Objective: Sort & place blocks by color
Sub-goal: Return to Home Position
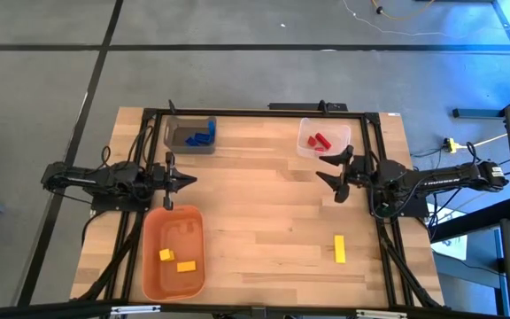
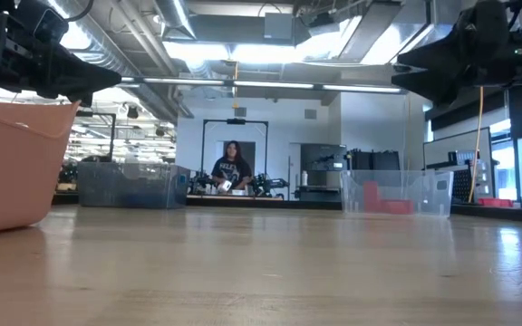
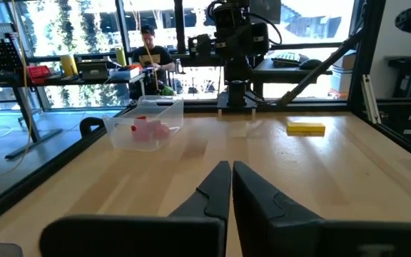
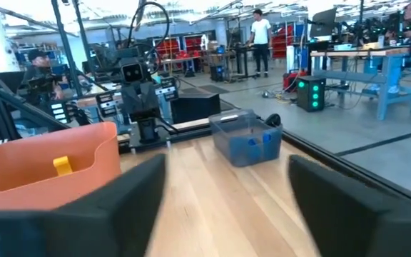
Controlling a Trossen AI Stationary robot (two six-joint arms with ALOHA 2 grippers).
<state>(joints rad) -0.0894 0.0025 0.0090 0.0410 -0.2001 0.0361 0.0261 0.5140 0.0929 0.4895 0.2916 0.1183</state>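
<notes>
One elongated yellow plastic brick (image 1: 339,249) is left on the wooden worktop (image 1: 264,204), near the front right – long axis running front to back, flat on its side. The other blocks are binned: two yellow pieces (image 1: 175,260) in the orange bin (image 1: 151,266), blue ones (image 1: 201,136) in the grey bin (image 1: 173,135), red ones (image 1: 319,140) in the clear bin (image 1: 306,149). Right tool (image 1: 336,175) hovers beside the clear bin, fingers spread wide, empty. Left tool (image 1: 184,181) hovers between the orange and grey bins, fingers pressed together, empty. Likely risk: the brick sits well apart from the orange bin – gripping along its length instead of across could slip or spin it, and a cross-worktop carry could drop it.
</notes>
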